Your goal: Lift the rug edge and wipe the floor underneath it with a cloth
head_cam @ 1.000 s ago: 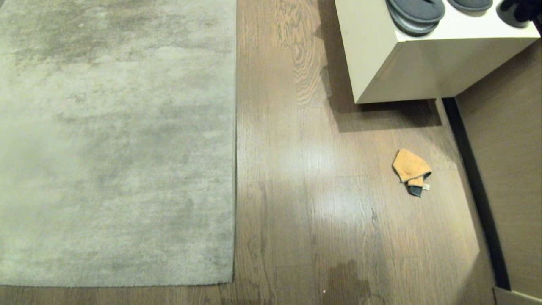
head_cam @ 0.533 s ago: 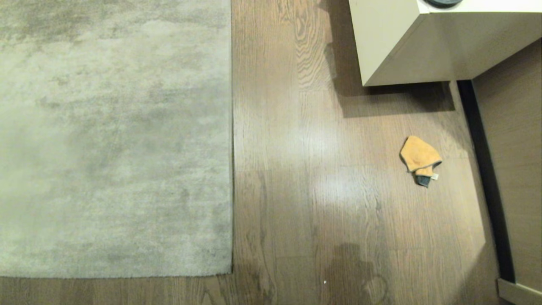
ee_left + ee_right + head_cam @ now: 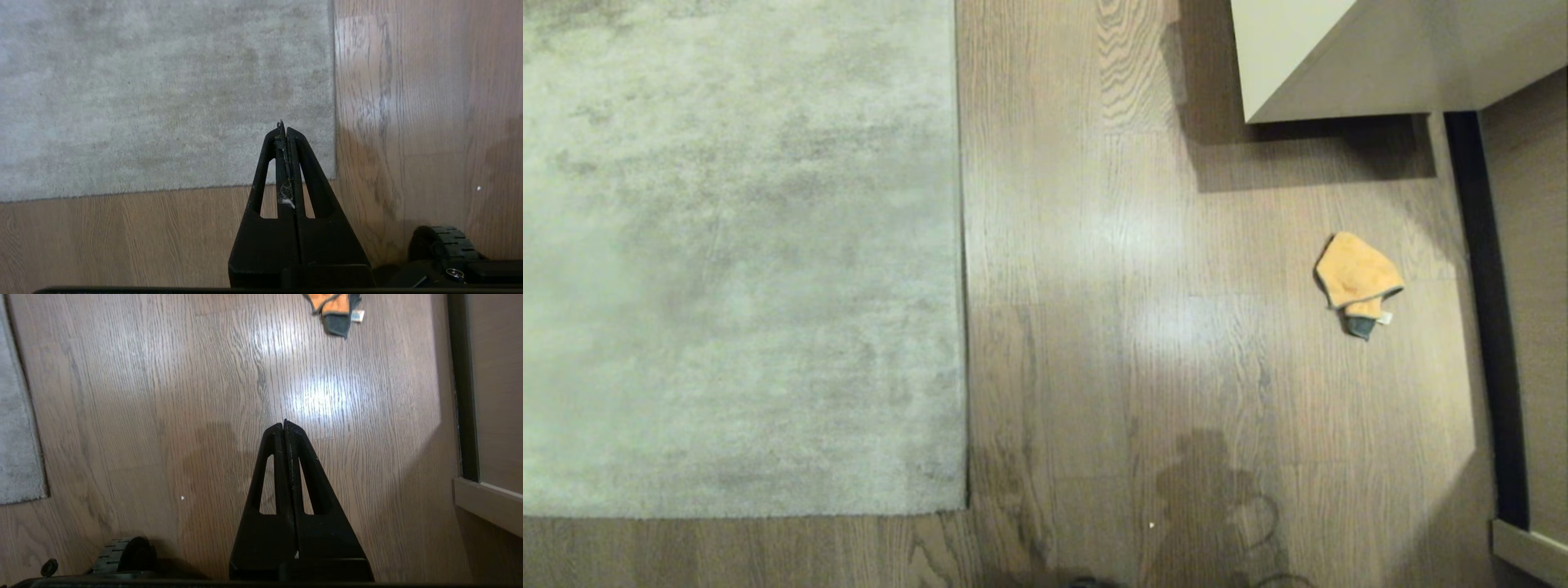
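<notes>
Presently, nearest the robot, the left hand (image 3: 284, 127) hangs above the near corner of the rug, its fingers pressed together with nothing between them but a few wisps of lint. The right hand (image 3: 284, 424) hangs over bare floor (image 3: 1094, 367), fingers likewise pressed together and empty. A black wheel (image 3: 443, 247) of the base shows at the foot of the left wrist view. The rug (image 3: 735, 261) lies flat on the left; the rug edge (image 3: 961, 269) runs straight away from the robot, touching the floor along its whole visible length. Farther out on the right, well apart from the rug, the cloth (image 3: 1356, 278) lies crumpled on the floor, near a dark baseboard strip (image 3: 1482, 327). Beyond it, a cream cabinet (image 3: 1339, 65) stands at the far right.
</notes>
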You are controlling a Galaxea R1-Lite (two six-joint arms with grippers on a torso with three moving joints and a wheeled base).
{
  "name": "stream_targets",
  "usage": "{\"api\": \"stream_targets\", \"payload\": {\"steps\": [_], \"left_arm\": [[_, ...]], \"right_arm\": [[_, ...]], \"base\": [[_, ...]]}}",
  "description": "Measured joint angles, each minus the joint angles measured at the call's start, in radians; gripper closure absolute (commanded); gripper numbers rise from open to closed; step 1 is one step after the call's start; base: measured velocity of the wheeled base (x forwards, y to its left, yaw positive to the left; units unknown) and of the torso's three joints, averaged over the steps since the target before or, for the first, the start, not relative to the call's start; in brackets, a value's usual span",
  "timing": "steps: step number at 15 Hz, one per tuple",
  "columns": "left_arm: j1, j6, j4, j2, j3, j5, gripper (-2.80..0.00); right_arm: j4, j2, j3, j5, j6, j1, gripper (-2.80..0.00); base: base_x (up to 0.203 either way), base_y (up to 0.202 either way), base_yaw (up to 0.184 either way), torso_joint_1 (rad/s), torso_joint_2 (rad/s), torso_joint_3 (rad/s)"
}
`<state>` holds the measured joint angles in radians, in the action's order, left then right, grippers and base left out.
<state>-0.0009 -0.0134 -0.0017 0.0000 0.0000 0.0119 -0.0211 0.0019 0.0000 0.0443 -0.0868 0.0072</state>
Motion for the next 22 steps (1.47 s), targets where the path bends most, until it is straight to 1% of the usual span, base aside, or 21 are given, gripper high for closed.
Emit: {"api": "stream_targets", "payload": {"steps": [22], "left_arm": [[0.0, 0.001, -0.003, 0.0, 0.0, -0.001, 0.0]], "right_arm": [[-0.001, 0.0, 0.0, 0.0, 0.0, 0.0, 0.0]], "base": [[0.0, 0.0, 0.0, 0.003, 0.0, -0.196]]}}
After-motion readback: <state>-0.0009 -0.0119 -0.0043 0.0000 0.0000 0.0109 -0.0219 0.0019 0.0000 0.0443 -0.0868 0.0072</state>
